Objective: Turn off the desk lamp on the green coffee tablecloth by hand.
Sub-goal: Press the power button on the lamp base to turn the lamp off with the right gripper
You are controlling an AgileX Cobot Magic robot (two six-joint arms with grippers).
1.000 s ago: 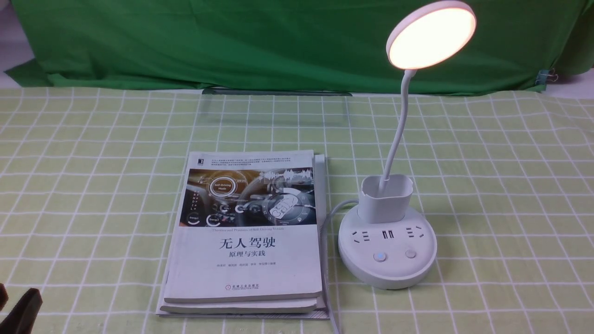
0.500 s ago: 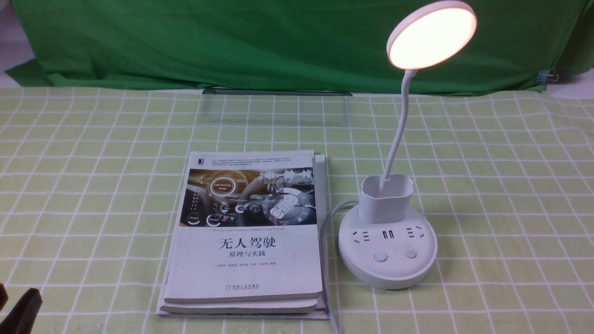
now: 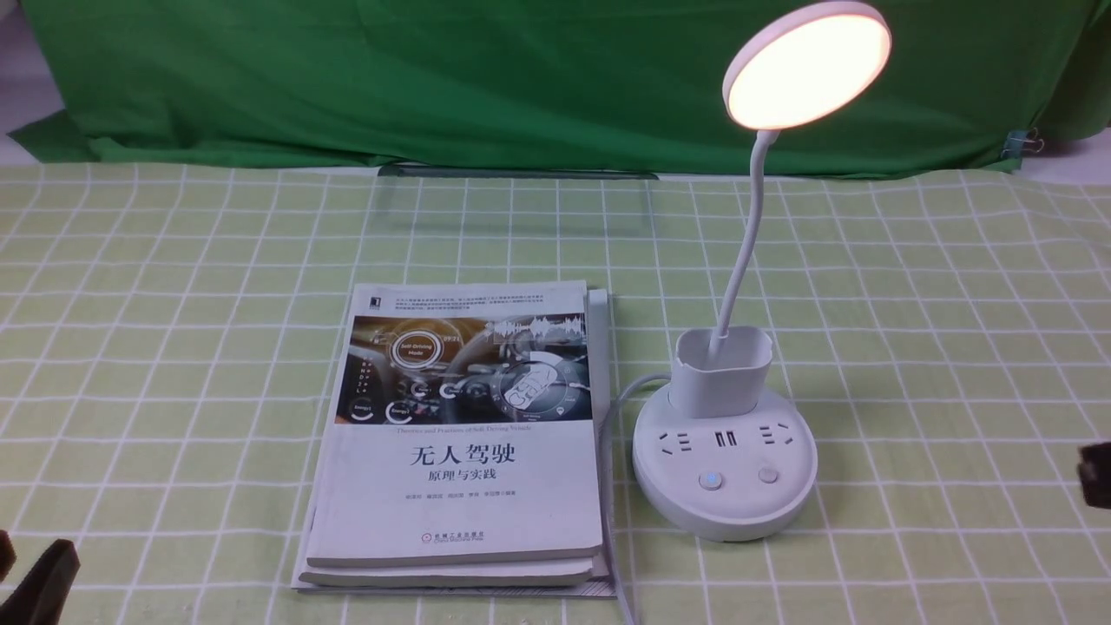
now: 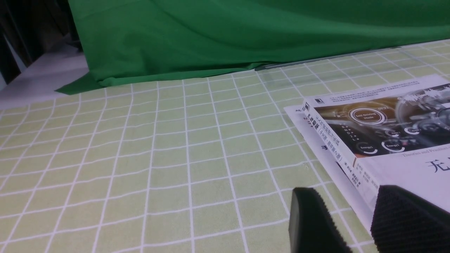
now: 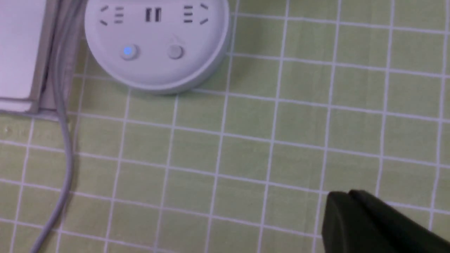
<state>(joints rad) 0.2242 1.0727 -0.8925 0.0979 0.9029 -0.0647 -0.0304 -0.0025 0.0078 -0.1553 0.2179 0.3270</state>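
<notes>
Noted lamp (image 3: 722,382) lit right of centre on cloth (image 3: 937,330), switch-off wholly pending; right tool (image 3: 1095,475) pressed together, empty, at right edge, apart from it; left tool (image 3: 24,569) spread, idle, lower left.

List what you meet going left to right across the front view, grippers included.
left gripper → book stack → desk lamp → right gripper, at the frame edge.

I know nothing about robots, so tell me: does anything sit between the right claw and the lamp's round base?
No. The right wrist view shows only bare green coffee tablecloth between the right gripper and the desk lamp.
</notes>
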